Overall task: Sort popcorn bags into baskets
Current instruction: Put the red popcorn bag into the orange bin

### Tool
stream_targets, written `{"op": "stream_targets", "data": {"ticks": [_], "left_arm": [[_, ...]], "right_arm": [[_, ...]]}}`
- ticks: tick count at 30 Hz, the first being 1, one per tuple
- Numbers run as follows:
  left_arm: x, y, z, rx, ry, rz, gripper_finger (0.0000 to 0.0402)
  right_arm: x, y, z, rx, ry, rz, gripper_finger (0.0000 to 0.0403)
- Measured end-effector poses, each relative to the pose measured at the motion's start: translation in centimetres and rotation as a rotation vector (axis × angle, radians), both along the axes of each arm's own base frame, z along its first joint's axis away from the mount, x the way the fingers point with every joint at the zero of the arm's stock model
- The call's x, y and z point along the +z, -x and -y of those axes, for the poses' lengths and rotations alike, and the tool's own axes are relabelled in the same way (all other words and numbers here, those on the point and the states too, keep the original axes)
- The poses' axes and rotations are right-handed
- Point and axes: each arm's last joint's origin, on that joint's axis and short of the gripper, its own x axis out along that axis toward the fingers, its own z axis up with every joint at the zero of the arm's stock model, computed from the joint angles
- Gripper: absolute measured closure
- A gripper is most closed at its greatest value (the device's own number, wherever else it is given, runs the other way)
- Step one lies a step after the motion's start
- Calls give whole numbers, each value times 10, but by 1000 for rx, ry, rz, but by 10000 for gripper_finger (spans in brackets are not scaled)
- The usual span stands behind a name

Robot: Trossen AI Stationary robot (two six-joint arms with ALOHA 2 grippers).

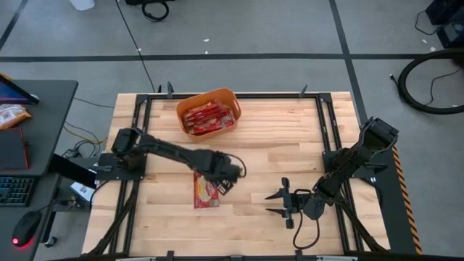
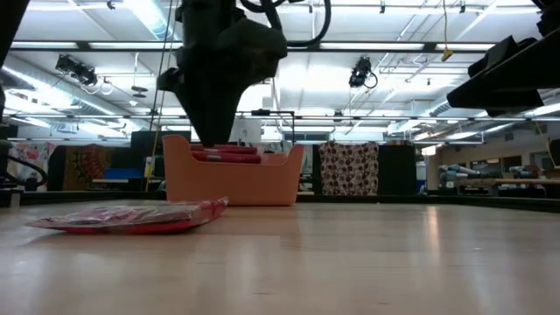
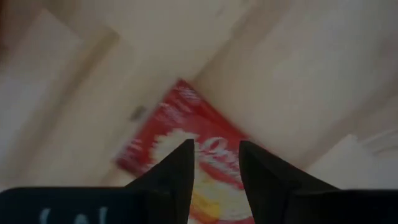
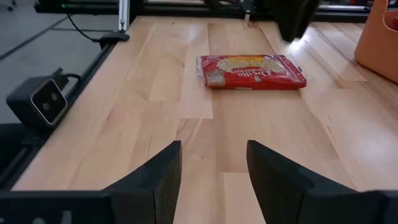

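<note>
Pale butcher-block wood makes up the tabletop (image 1: 290, 145), and on it I have two things that matter: the orange basket (image 1: 209, 111) near the far edge, already carrying a layer of red packets, and one loose bag (image 1: 206, 191) lying flat nearer the front, well apart from the basket.

My left tool (image 1: 226, 174) hangs just above the bag's far end, its tips a narrow way apart with nothing between them; in the left wrist view the two dark fingers (image 3: 180, 168) frame the bag's red face from above. The right tool (image 1: 283, 203) waits off to the side, well above bare wood, about half open and empty.

As I judge it, the step in hand is the pick of this last loose bag. To do it well I would spread the tips a little more, come straight down over a short edge or a puffed seam instead of the flat middle, and close only once one tip is under or against the film. A flat packet on smooth wood will likely slide, so I would press lightly and pinch slowly, then lift clear before swinging toward the basket.

The bag is a flat red rectangle with a pale yellow popcorn patch and white lettering; the low view shows it thin, glossy and slightly crinkled at its end.
</note>
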Motion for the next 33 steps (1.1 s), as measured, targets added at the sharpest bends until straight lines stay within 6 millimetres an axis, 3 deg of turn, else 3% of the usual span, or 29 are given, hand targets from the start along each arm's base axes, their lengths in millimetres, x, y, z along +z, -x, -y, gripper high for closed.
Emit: {"op": "stream_targets", "data": {"ticks": [9,29,33], "left_arm": [[-28,-4,46,132,23,28,233],[-77,-15,48,178,4,-103,230],[-78,-15,48,144,15,-118,234]], "right_arm": [[2,-1,-1,4,-11,19,218],[3,-1,-1,11,7,25,218],[3,-1,-1,11,8,25,218]]}}
